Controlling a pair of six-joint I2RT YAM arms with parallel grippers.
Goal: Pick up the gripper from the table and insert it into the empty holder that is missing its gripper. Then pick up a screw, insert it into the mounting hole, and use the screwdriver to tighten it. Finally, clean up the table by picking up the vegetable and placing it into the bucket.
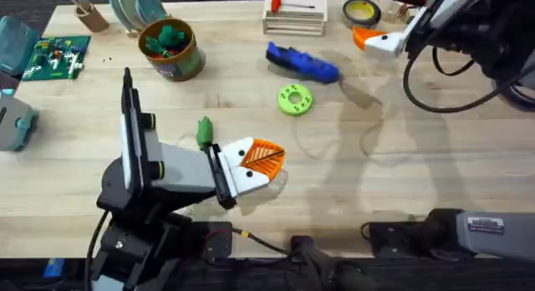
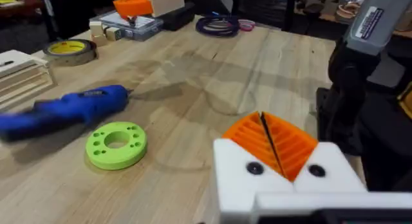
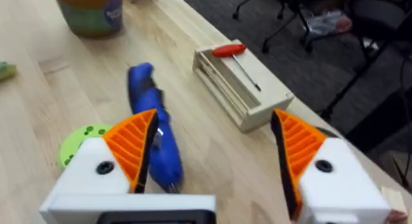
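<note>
The blue screwdriver (image 1: 303, 64) lies on the table beside the lime-green disc (image 1: 294, 99). My right gripper (image 1: 376, 40) hovers to the right of it, open, with nothing between its orange pads (image 3: 132, 147); the screwdriver (image 3: 154, 130) lies ahead of them. My left gripper (image 1: 266, 160) is low over the front middle of the table, shut on nothing, its pads (image 2: 270, 141) pressed together. The green vegetable (image 1: 204, 130) lies just left of that gripper. The brown bucket (image 1: 173, 50) with a green band stands at the back left. The loose gripper, the holder and the screw are out of view.
A pale wooden crate (image 1: 294, 17) with a red-handled tool (image 3: 230, 50) sits at the back, a yellow tape roll (image 1: 361, 11) to its right. A green board (image 1: 54, 57) and teal items lie at the far left. Dark green toys fill the bucket.
</note>
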